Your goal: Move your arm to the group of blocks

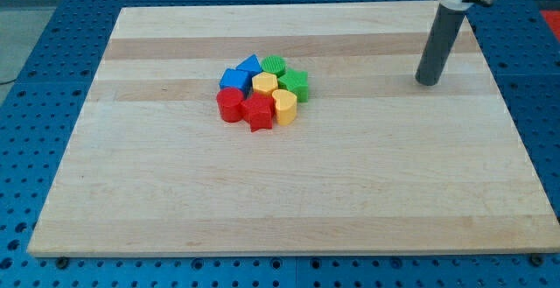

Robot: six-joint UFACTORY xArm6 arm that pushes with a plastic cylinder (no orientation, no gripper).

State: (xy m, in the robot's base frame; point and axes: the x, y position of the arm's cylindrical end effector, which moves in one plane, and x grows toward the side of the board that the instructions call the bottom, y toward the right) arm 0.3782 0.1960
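Pale wooden counter on blue perforated base | your tip well right of clustered coloured plastic blocks | tool state: cannot tell.

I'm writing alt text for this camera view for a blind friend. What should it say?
A tight cluster of eight small blocks, blue, green, yellow and red, sits left of centre on a pale wooden board. A dark upright rod stands apart at the view's upper right, my tip on the board, well clear of the cluster. Blue perforated table surrounds the board.
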